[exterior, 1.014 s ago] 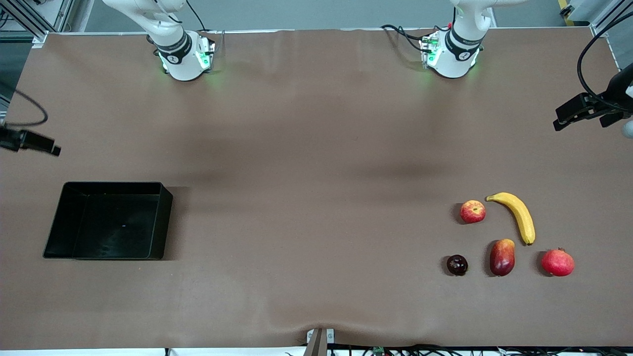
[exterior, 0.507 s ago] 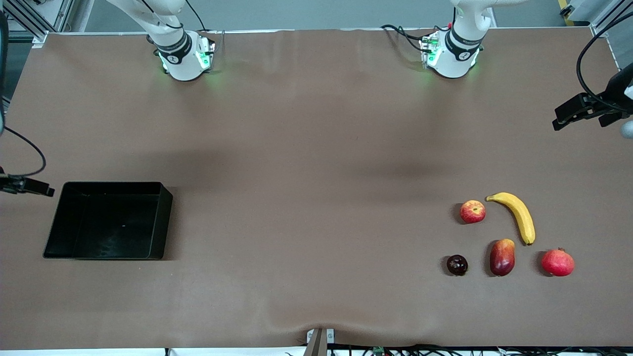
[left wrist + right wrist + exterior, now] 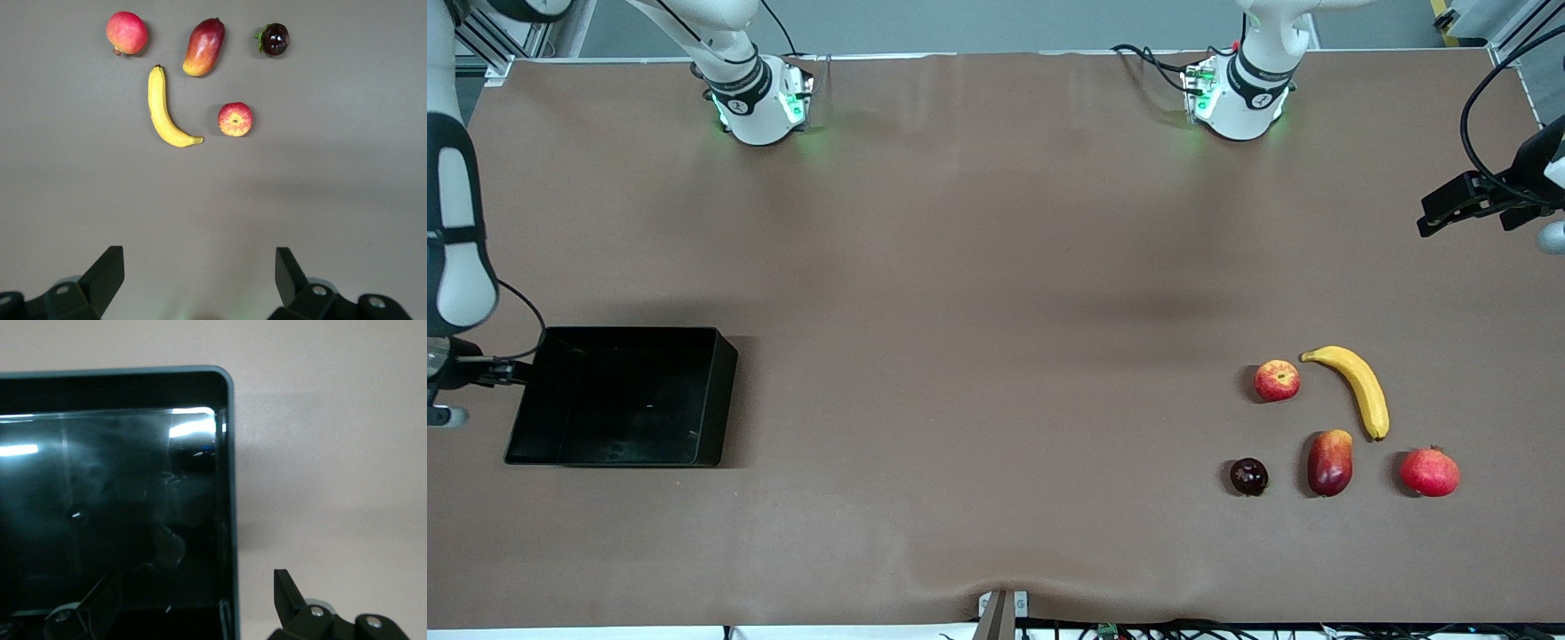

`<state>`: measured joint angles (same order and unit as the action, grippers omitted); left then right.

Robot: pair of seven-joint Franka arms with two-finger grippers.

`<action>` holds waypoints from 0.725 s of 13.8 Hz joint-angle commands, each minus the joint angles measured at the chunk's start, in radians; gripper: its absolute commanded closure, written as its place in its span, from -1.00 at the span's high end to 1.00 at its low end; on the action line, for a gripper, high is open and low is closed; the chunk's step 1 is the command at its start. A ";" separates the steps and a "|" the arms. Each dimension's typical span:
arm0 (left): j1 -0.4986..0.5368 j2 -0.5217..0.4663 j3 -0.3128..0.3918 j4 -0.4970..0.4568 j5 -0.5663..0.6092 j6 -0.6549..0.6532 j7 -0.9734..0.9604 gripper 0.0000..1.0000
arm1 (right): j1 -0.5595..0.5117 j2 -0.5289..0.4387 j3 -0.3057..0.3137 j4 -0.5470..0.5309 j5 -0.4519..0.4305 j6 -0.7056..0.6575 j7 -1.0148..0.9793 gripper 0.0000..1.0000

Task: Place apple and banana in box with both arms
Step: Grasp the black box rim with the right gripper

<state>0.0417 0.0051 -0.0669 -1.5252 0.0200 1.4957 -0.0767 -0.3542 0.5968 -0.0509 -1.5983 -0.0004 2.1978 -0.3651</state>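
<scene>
The apple (image 3: 1277, 380) and the banana (image 3: 1356, 387) lie side by side on the table toward the left arm's end. Both show in the left wrist view, apple (image 3: 235, 119) and banana (image 3: 163, 113). The black box (image 3: 725, 391) sits empty toward the right arm's end. My left gripper (image 3: 1427, 218) hangs open and empty at the table's edge at the left arm's end, well away from the fruit; its jaws (image 3: 199, 277) frame bare table. My right gripper (image 3: 507, 373) is open and empty at the box's outer end. In the right wrist view its jaws (image 3: 197, 600) straddle a box wall (image 3: 225, 487).
A red-yellow mango (image 3: 1330, 462), a red pomegranate (image 3: 1430, 472) and a small dark fruit (image 3: 1248, 476) lie nearer the front camera than the apple and banana. Brown table surface stretches between the box and the fruit.
My right arm has swung toward the front camera along the table's end, bringing its gripper to the box's outer end. My left gripper has barely shifted. The fruit and box have not moved.
</scene>
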 commanded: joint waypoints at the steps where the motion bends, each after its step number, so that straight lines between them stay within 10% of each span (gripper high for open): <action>1: 0.003 0.003 -0.001 0.008 -0.017 -0.011 0.020 1.00 | -0.026 0.073 0.019 0.024 0.003 0.087 -0.052 1.00; 3: 0.003 0.003 -0.001 0.008 -0.017 -0.011 0.020 1.00 | -0.034 0.112 0.019 0.024 0.005 0.125 -0.055 1.00; 5: 0.003 0.001 -0.001 0.008 -0.017 -0.011 0.020 1.00 | -0.032 0.112 0.019 0.021 0.005 0.111 -0.055 -0.99; 10: 0.004 0.001 -0.001 0.008 -0.017 -0.011 0.022 1.00 | -0.035 0.112 0.020 0.018 0.007 0.109 -0.055 -1.00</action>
<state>0.0416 0.0060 -0.0674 -1.5253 0.0200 1.4955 -0.0767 -0.3670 0.7115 -0.0508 -1.5908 0.0000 2.3219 -0.4016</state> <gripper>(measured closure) 0.000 0.643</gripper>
